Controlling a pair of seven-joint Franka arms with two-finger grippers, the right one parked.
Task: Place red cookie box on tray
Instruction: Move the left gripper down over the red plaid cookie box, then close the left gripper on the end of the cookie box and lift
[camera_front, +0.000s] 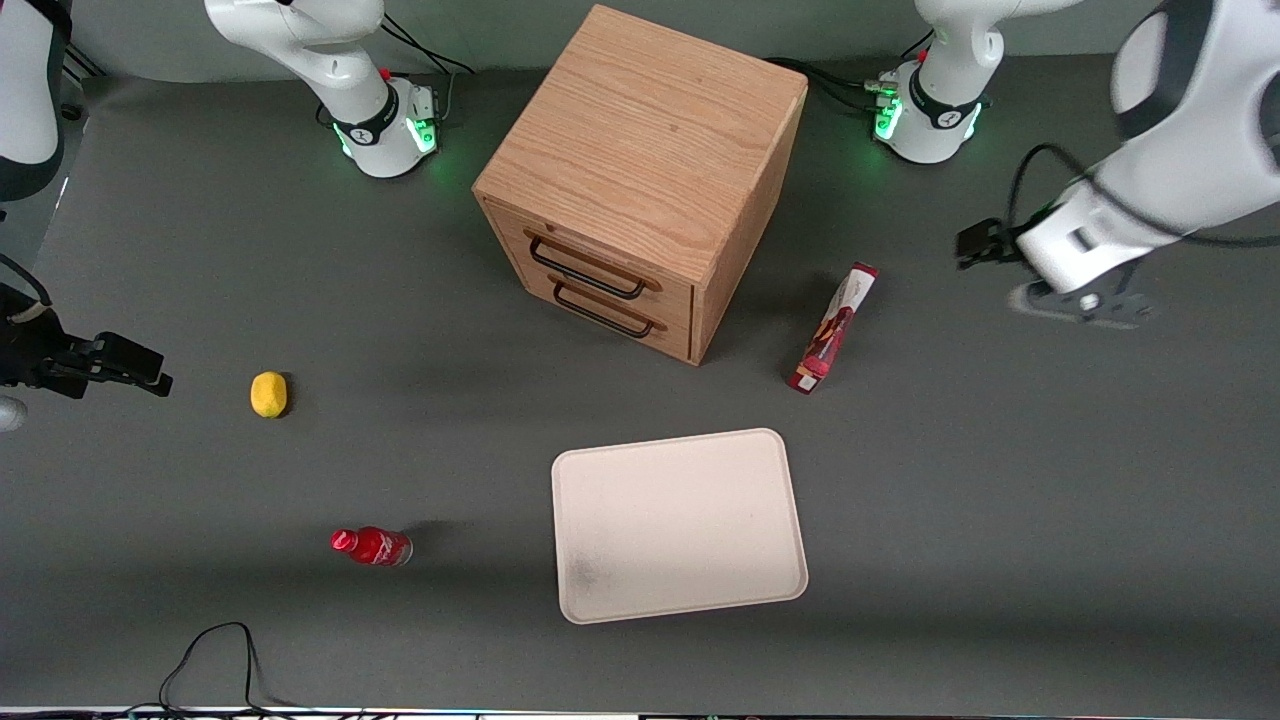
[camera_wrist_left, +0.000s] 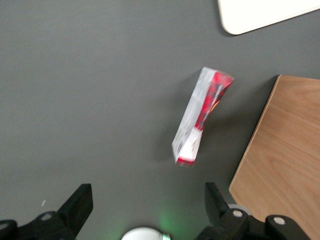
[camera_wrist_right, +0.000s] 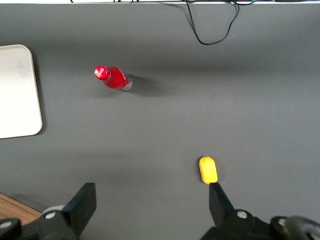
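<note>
Gripper (camera_wrist_left: 147, 205) up in the air, off toward the working arm's end of the table, fingers (camera_wrist_left: 80, 202) spread wide with nothing between them. Box (camera_front: 832, 327) lies on the grey table (camera_front: 1000, 500), well apart from the gripper and lower, toward the cabinet (camera_front: 640, 170); wrist view shows it just ahead of the open fingers, not touching them. Box sits beside the cabinet's side wall, with a gap between them. Tray (camera_front: 680, 525) lies nearer the front camera than the box, bare, well apart from the gripper. Lemon (camera_front: 268, 394) and bottle (camera_front: 372, 546) lie toward the parked arm's end, farthest from the gripper.
</note>
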